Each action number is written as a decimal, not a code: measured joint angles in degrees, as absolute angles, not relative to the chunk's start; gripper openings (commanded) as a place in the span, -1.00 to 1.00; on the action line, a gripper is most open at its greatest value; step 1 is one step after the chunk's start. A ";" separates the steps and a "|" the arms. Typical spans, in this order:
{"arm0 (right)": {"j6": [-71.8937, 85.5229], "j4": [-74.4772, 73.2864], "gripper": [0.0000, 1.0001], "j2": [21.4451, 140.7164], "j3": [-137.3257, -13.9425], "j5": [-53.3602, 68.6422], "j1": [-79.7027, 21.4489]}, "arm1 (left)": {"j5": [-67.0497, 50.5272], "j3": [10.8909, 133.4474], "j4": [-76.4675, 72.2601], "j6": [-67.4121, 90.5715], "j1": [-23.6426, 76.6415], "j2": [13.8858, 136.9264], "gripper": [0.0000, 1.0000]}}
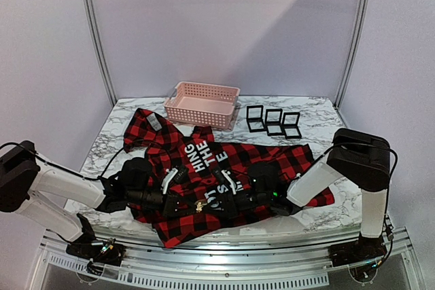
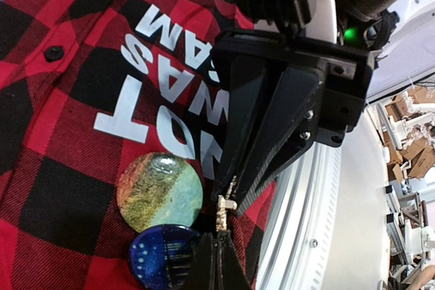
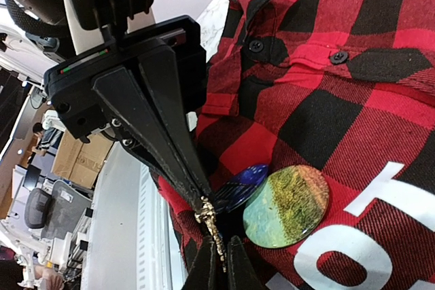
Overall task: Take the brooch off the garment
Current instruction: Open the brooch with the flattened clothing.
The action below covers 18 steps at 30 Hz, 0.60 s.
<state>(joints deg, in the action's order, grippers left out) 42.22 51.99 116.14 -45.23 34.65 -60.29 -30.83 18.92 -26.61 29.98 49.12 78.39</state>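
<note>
gold brooch (image 2: 223,208) on garment (image 2: 61,134), pinched by left pincer (image 2: 217,239), right pincer (image 3: 219,248)

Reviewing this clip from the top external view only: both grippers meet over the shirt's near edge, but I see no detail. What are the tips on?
Observer: The left wrist view shows a small gold piece exactly where the left gripper and right gripper tips meet.
Operator: Open or shut?
Observer: Both shut, tip to tip.
Operator: Anything else close by?
Observer: Two round discs on the garment beside it, a green-gold disc and a blue disc.
</note>
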 measured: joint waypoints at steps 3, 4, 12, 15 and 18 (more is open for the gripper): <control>42.78 51.96 -1.00 116.90 -45.82 35.94 -60.10 | -30.81 18.98 -26.02 30.00 49.25 78.39 -1.00; 42.92 51.99 -1.00 117.14 -46.00 36.27 -59.96 | -30.81 19.03 -25.82 29.98 49.28 78.39 -1.00; 43.33 51.55 -0.94 118.67 -47.40 38.72 -59.72 | -30.50 19.03 -24.77 29.98 49.34 78.39 -1.00; 43.33 51.55 -0.89 118.67 -47.42 39.11 -59.66 | -30.59 19.09 -24.77 29.98 49.34 78.41 -1.00; 43.35 51.57 -0.86 118.67 -47.42 39.31 -59.59 | -30.63 19.16 -24.80 29.98 49.36 78.52 -1.00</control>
